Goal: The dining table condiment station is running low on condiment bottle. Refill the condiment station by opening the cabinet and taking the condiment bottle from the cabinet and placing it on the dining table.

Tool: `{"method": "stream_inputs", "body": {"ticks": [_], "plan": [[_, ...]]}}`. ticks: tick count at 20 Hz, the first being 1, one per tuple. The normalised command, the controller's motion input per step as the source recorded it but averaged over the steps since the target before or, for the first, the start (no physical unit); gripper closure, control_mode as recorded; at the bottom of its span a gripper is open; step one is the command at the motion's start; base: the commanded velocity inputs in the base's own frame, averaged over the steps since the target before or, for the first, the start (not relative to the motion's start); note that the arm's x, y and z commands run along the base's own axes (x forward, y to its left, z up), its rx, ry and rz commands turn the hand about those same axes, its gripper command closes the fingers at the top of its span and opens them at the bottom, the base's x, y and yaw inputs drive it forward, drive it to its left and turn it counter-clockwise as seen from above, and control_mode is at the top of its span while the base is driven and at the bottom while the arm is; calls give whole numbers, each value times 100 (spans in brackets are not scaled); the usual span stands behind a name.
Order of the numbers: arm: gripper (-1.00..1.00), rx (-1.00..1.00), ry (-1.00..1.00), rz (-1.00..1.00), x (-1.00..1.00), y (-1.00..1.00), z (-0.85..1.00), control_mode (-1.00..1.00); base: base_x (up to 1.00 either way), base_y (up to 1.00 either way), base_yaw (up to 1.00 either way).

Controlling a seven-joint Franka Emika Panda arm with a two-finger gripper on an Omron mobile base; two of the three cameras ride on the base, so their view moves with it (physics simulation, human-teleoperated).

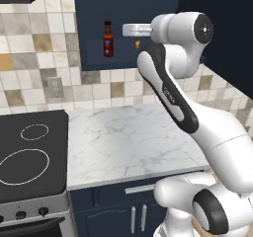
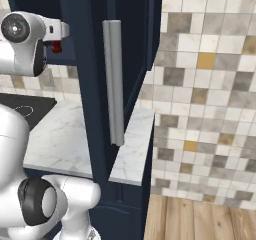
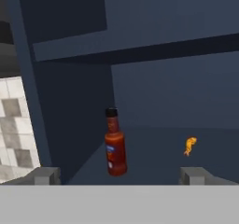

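Looking along my pincer (image 3: 119, 175) into the open cabinet (image 3: 177, 92), I see the condiment bottle (image 3: 115, 143) standing upright on the shelf, a little left of the middle between my two fingertips (image 3: 46, 175), and still apart from them. My pincer is spread wide and holds nothing. From the left base view the bottle (image 1: 108, 39) stands in the navy cabinet, above the marble counter (image 1: 128, 142), and my hand is at about the same height, to its right. A small orange thing (image 3: 189, 146) lies further right on the shelf; I cannot tell what it is. I judge the bottle is light and stiff, probably glass or hard plastic, so it is smooth and may slip or tip over because it is slim and tall. The best place to take it is the wide body at the label band, not the narrow neck or the black cap. The cabinet door with its long silver handle (image 2: 114, 81) stands open at my right.
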Motion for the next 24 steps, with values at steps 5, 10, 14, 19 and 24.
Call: {"method": "stream_inputs", "body": {"ticks": [5, 10, 14, 19, 24], "plan": [[-100, 0, -5, 3, 36, 0, -1, -100, 0, 0, 0], [-100, 0, -8, 4, 26, 0, -10, -100, 0, 0, 0], [-100, -1, -8, 8, 16, 10, -17, -100, 0, 0, 0], [-100, 0, -5, 11, 16, 5, -15, -100, 0, 0, 0], [-100, 0, 0, 12, 18, 4, -3, -100, 0, 0, 0]]}}
